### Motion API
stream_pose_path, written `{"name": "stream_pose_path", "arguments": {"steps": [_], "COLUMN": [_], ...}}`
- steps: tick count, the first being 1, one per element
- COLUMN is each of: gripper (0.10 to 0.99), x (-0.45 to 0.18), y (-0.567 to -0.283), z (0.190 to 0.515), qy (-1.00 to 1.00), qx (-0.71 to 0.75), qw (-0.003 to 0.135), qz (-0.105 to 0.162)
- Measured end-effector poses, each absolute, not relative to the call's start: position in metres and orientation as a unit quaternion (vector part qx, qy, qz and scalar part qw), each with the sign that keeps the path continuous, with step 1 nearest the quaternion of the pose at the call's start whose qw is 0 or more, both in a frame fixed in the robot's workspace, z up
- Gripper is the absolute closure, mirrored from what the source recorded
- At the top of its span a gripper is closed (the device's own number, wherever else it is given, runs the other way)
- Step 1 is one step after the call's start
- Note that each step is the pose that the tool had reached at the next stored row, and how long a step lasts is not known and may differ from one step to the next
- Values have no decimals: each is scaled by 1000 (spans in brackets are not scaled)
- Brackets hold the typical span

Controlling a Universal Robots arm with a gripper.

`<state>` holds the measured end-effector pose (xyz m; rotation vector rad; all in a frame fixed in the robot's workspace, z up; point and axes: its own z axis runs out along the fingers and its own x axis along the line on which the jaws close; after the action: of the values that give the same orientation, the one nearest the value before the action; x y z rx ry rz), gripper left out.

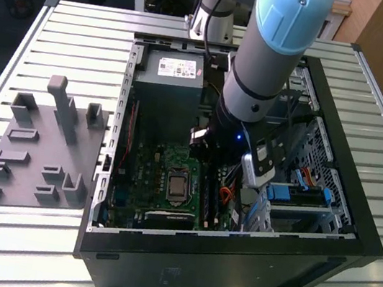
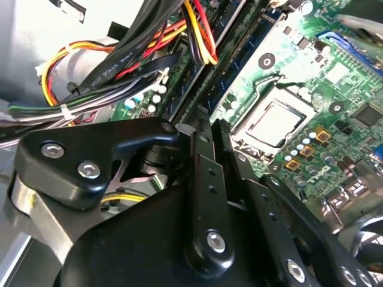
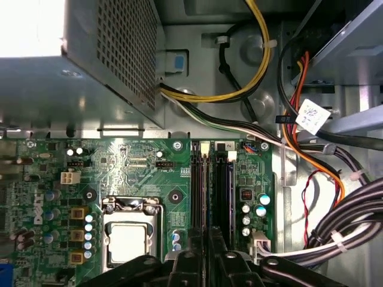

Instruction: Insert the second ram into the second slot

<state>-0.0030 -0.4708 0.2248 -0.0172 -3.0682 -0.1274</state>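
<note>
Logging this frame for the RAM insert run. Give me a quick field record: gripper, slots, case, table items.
gripper: low over the RAM slots, fingers close together
held item: cannot tell
RAM slots: beside the CPU socket on the motherboard
case: open PC case, arm reaching into it
power supply: at the case's far end
table: grey fixture tray on the exterior view's left

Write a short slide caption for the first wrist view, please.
Robot hand poised over the memory slots of a green motherboard, beside the processor socket and bundled cables.
</note>
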Motion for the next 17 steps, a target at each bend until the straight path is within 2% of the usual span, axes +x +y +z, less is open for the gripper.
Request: {"name": "stream_pose_path", "arguments": {"steps": [1, 3, 4, 17], "gripper": [953, 953, 980, 980], "x": [-3, -3, -3, -3], "y": [-471, -471, -471, -471], "z": [226, 227, 227, 224], "qy": [-998, -998, -998, -999], "qx": [-6, -6, -6, -6], "qw": [35, 35, 35, 35], "qz": [-41, -42, -42, -41]}}
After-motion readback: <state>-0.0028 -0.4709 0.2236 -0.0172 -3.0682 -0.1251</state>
